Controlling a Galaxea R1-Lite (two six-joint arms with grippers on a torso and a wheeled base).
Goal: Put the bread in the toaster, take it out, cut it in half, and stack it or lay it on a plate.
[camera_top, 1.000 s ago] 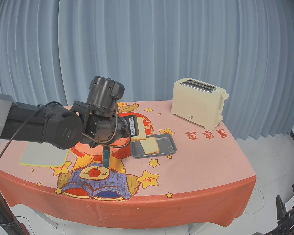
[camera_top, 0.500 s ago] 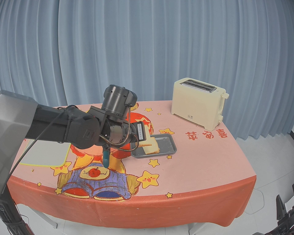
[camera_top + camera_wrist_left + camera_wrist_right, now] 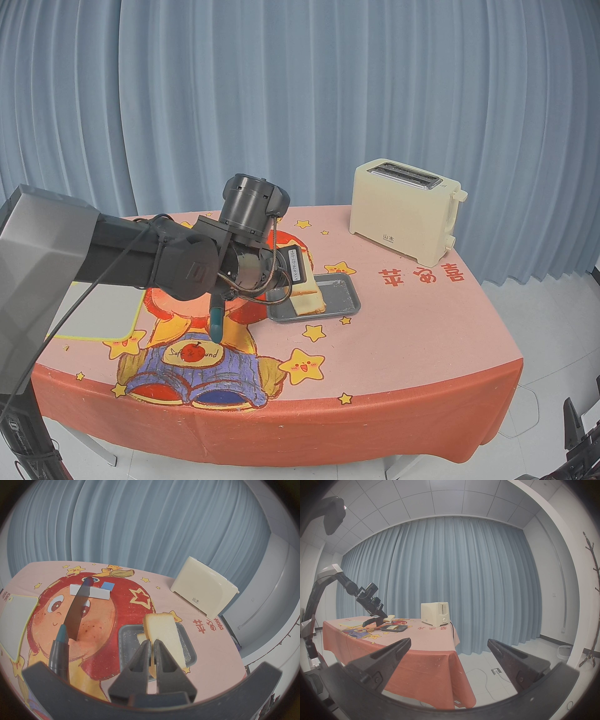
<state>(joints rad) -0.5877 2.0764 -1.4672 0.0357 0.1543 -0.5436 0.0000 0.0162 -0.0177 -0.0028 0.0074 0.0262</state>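
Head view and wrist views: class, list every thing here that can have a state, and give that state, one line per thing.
left gripper: shut on the held bread slice
held bread slice: lifted over the tray, a cut half
second bread slice: lying flat in the tray, a cut half
tray: flat on the table
toaster: upright, slots empty
knife: lying on the table, ungripped
right gripper: open, holding nothing

1. A cream two-slot plastic toaster (image 3: 403, 209) stands at the table's far right, behind and right of a grey rectangular metal tray (image 3: 342, 295).
2. A pale square bread slice (image 3: 141, 637) lies in the tray. A second bread slice (image 3: 164, 630) hangs tilted above it, pinched in the black left gripper (image 3: 152, 644).
3. A teal-handled dark-bladed knife (image 3: 73, 614) lies left of the tray.
4. A yellow-rimmed pale cutting board (image 3: 94, 315) lies farther left.
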